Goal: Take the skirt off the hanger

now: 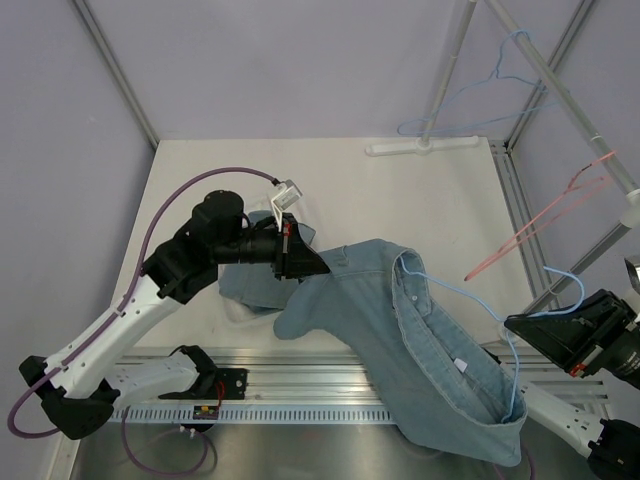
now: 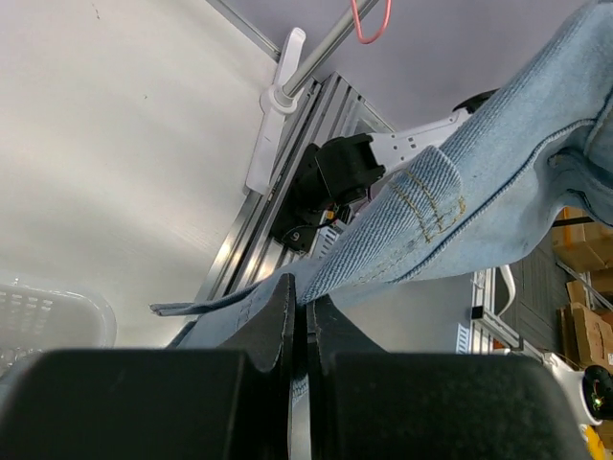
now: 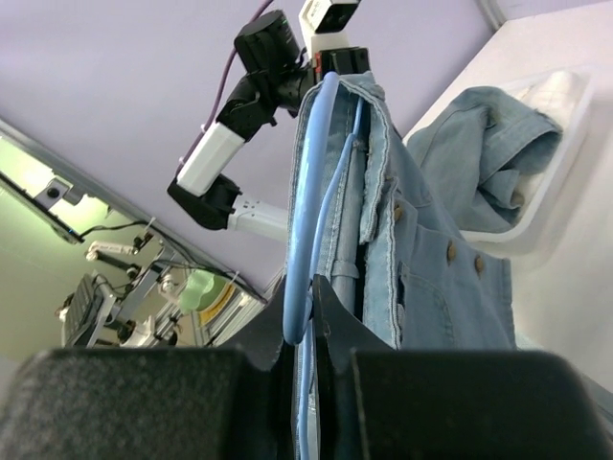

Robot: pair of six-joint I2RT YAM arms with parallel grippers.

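I am looking down the left claw (image 2: 302, 305) first: its two fingers are pressing together on a fold of the denim skirt (image 2: 450, 211), so it is clamping the cloth right at its tips. From that pinch the skirt is rising away ahead of the claw and to its right, with a stitched pocket corner showing just beyond the tips.

The right claw (image 3: 308, 297) is closing on the blue wire of the hanger (image 3: 308, 172), with the wire passing straight up between its fingers. The skirt's buttoned waistband is hanging on that wire just above and to the right of the claw, so the skirt is not yet off the hanger.

From overhead, the denim is stretching between the two claws, sagging over the near edge of the worktop (image 1: 420, 200) on the right claw's side. Farther out from the right claw, a loose bunch of the same denim is lying in a clear tray (image 3: 573, 134), beneath the left claw.

Well beyond both claws, a pink hanger (image 1: 530, 232) and a spare blue hanger (image 1: 490, 85) are hanging on a slanted rail (image 1: 560, 85).
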